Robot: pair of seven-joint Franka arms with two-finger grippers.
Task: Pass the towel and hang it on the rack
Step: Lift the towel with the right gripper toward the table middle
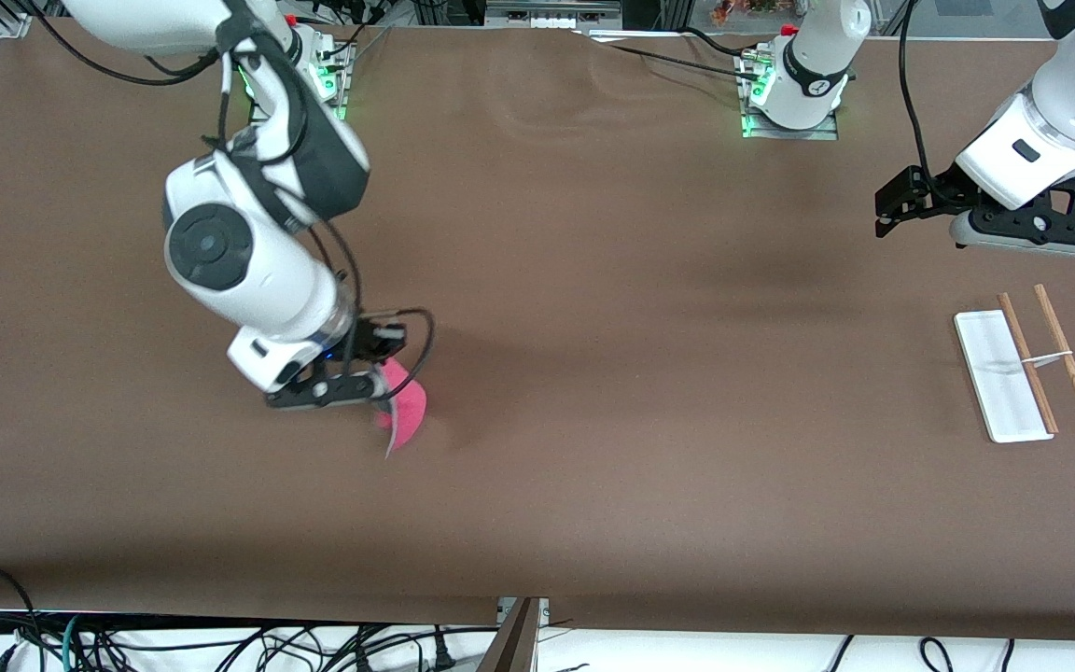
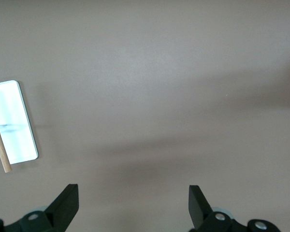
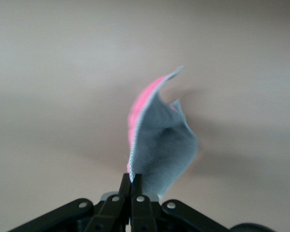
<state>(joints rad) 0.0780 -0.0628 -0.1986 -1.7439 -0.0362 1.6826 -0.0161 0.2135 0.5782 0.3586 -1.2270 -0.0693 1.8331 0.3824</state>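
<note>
Towel [image 3: 159,145] (grey side showing) pinched in right hand [image 3: 130,186].

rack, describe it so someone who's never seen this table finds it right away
Start at the left arm's end of the brown table, below where the open left claw hovers. The rack sits there: a flat white rectangular base with two thin parallel wooden rods, unlike the pink towel in the right claw.
</note>
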